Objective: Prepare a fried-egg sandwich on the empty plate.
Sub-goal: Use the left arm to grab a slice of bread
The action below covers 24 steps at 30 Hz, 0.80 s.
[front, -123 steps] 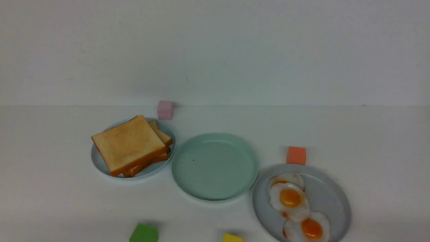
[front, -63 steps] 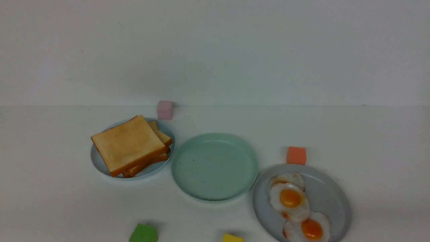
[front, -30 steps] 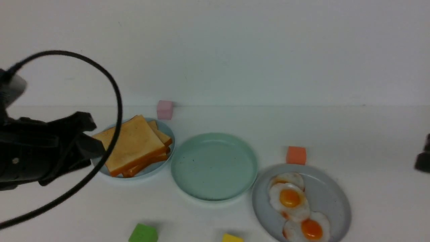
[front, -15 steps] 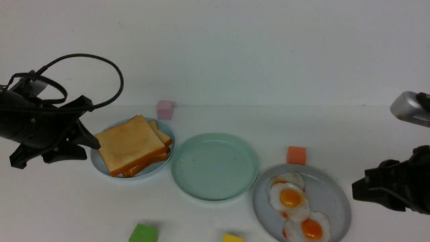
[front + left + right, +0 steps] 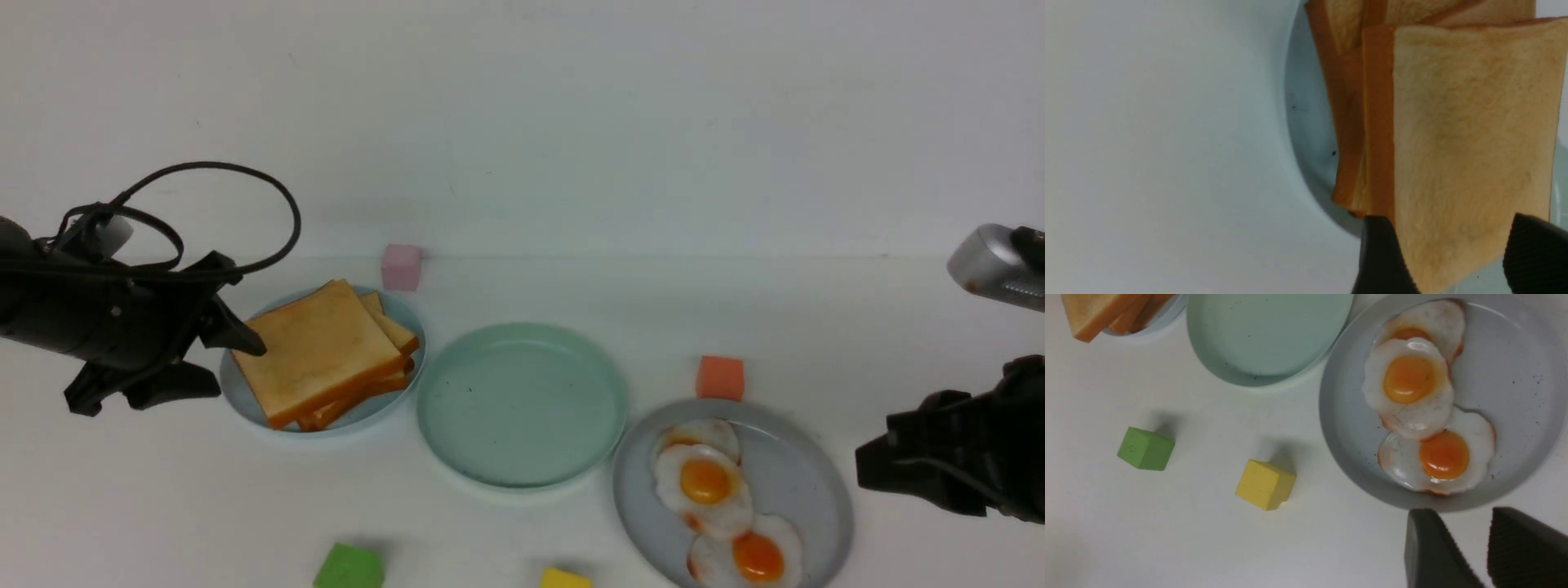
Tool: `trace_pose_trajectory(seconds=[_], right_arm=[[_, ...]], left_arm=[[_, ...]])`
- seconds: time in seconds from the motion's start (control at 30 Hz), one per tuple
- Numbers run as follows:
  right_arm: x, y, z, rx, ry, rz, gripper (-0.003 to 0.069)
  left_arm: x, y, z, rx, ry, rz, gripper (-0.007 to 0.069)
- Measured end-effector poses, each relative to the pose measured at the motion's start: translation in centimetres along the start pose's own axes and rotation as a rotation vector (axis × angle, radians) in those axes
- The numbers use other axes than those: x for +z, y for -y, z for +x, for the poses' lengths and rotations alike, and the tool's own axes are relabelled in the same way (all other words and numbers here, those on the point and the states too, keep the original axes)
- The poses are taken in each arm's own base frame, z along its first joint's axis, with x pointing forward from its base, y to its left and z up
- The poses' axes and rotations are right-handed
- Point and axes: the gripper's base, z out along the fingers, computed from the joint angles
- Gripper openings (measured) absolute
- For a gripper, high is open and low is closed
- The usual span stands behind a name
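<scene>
A stack of golden toast slices [image 5: 322,351] lies on a pale blue plate [image 5: 238,398]. The mint-green plate [image 5: 522,404] in the middle has nothing on it. Three fried eggs [image 5: 704,482] overlap on a grey plate [image 5: 816,482] at the right. My left gripper [image 5: 238,367] is open at the stack's left edge. In the left wrist view the top slice [image 5: 1470,134] has its near edge reaching across from one finger to the other. My right gripper [image 5: 867,461] is open and empty, just right of the grey plate; it also shows in the right wrist view [image 5: 1461,514].
Small cubes stand on the white table: pink [image 5: 402,266] behind the toast plate, orange [image 5: 720,377] behind the grey plate, green [image 5: 349,567] and yellow [image 5: 565,580] at the front edge. A white wall stands behind.
Both arms have come into view from the sides. My left gripper moved right to the toast stack's edge. My right gripper has held still beside the grey plate for the last half second.
</scene>
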Motion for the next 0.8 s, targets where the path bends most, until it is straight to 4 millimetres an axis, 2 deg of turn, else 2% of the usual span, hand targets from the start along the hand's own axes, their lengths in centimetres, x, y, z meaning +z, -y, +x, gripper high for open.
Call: trace_pose_trajectory(seconds=[0.23,0.43,0.6,0.8], right_arm=[[0.0,-0.1,0.0,0.006,0.005,-0.007,0.0241],[0.0,-0.1,0.0,0.013,0.005,-0.013,0.0241],[0.0,-0.1,0.0,0.013,0.005,-0.013,0.0241],[0.0,-0.1,0.0,0.013,0.005,-0.013,0.0241]], left_arm=[[2.2,-0.7,-0.1,-0.029,-0.027,0.028,0.0416],[3.2,-1.1,-0.4,-0.067,-0.010,0.030,0.0400],[3.8,-1.4,-0.5,-0.087,-0.007,0.026,0.0333],[3.8,-1.3,-0.5,-0.090,-0.013,0.031,0.0179]])
